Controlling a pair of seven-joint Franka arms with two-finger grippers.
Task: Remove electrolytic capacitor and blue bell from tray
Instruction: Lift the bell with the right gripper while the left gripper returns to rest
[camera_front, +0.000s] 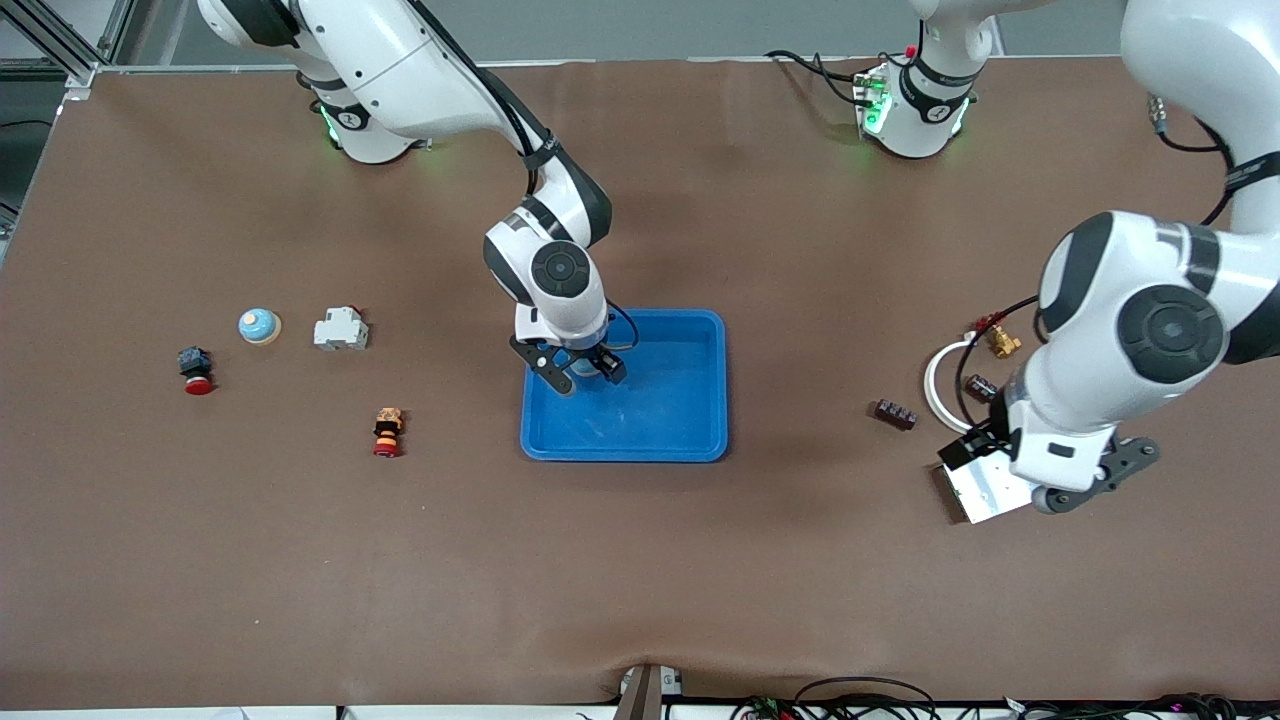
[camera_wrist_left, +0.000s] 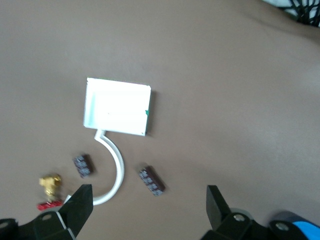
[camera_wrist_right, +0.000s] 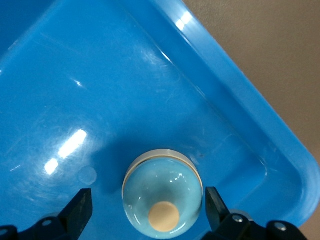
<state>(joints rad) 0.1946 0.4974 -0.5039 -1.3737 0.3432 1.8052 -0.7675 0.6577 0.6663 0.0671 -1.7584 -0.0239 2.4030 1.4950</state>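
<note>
The blue bell (camera_wrist_right: 162, 194) sits upright in the tray (camera_front: 690, 440), in the corner toward the right arm's end and farther from the front camera. Its dome and tan button face straight up, so it has no long axis to align with. The right end effector (camera_front: 588, 372) hangs just above it, fingers spread to either side. The dome is smooth and rounded; a grip set too high could squeeze it out, or a finger could catch the nearby tray rim. No capacitor shows in the tray. The left end effector (camera_wrist_left: 150, 210) is moving, spread open, high above the desk near the silver plate (camera_wrist_left: 117, 106).
</note>
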